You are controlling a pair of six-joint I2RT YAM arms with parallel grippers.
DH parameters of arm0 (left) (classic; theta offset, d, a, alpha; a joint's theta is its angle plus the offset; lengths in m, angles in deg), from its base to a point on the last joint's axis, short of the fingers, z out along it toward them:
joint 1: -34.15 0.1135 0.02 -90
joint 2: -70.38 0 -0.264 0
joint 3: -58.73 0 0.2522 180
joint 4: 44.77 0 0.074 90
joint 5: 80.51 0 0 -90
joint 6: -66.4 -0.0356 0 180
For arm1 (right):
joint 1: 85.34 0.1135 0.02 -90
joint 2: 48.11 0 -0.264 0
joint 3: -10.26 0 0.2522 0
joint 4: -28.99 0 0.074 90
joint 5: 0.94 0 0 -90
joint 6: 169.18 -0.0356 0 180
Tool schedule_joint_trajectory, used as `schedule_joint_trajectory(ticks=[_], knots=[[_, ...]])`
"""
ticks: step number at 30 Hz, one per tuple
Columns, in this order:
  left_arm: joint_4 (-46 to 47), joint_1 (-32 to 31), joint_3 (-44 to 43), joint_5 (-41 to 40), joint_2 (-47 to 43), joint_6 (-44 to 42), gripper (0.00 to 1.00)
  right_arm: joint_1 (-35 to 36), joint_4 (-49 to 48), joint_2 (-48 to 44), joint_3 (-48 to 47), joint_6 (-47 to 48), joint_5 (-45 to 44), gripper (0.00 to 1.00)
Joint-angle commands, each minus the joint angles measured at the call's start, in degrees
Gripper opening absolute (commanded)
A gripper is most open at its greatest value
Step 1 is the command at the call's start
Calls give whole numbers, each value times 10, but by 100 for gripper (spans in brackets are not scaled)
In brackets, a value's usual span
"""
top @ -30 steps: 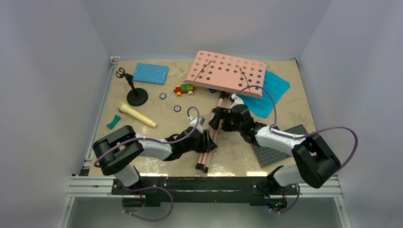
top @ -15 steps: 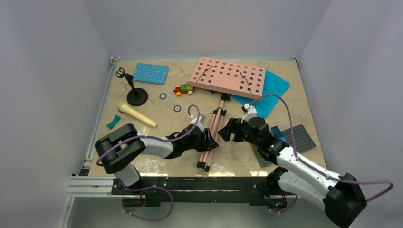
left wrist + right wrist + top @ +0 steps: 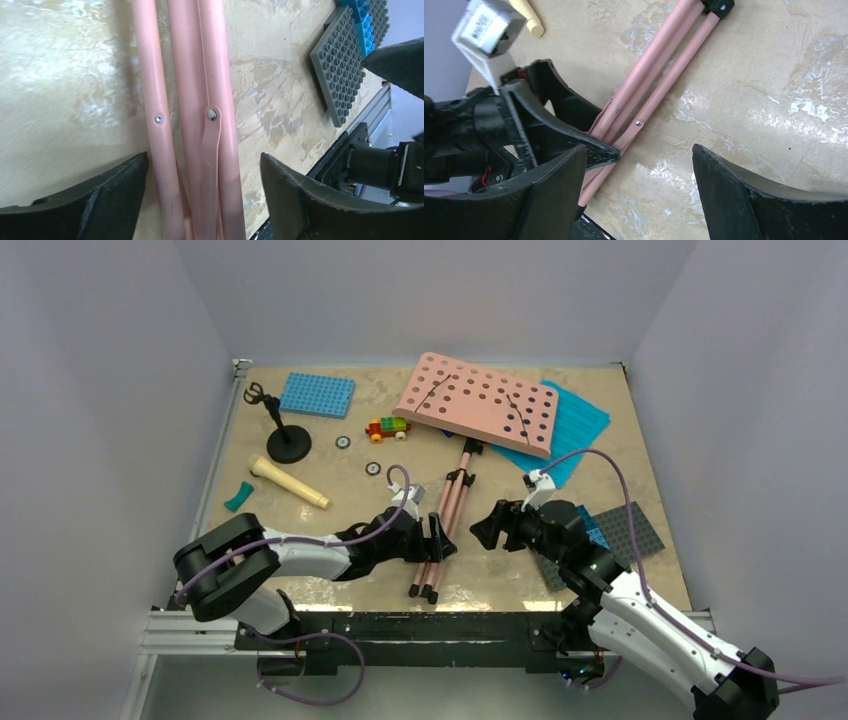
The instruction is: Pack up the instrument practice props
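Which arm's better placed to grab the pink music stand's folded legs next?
Left. The left gripper, open, straddles the folded pink legs, a finger on each side, ready to close. The right gripper, also open, sits apart from them.

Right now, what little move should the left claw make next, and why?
Probably lift the left gripper clear: its jaws stand open astride the pink music stand's tripod legs, which lie folded together, and the right gripper hangs open, apart.
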Motion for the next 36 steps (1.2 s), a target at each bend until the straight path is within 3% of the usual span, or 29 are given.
schedule_joint_trajectory(ticks=[1,2,8,13,18,22,26,30,36], knots=[[-80,0,8,-32,-77,-39,96,1,20,-11,-14,13,-6,82],[-89,0,8,-34,-93,-46,99,1,21,-12,-14,13,-6,82],[-179,-1,-6,-58,-197,-76,100,1,30,-29,-17,14,-6,82],[-330,1,-17,-162,-354,-96,100,1,46,-51,-24,43,-11,81],[-510,4,-45,-276,-464,-39,100,1,59,-75,-18,69,-24,81],[-619,5,-65,-318,-514,33,100,1,44,-99,-4,73,-17,81],[-672,4,-52,-313,-571,73,100,1,23,-122,10,57,-2,82],[-685,4,-29,-305,-620,77,100,1,17,-141,15,42,0,91],[-712,4,-38,-324,-628,90,100,1,26,-145,3,33,10,95]])
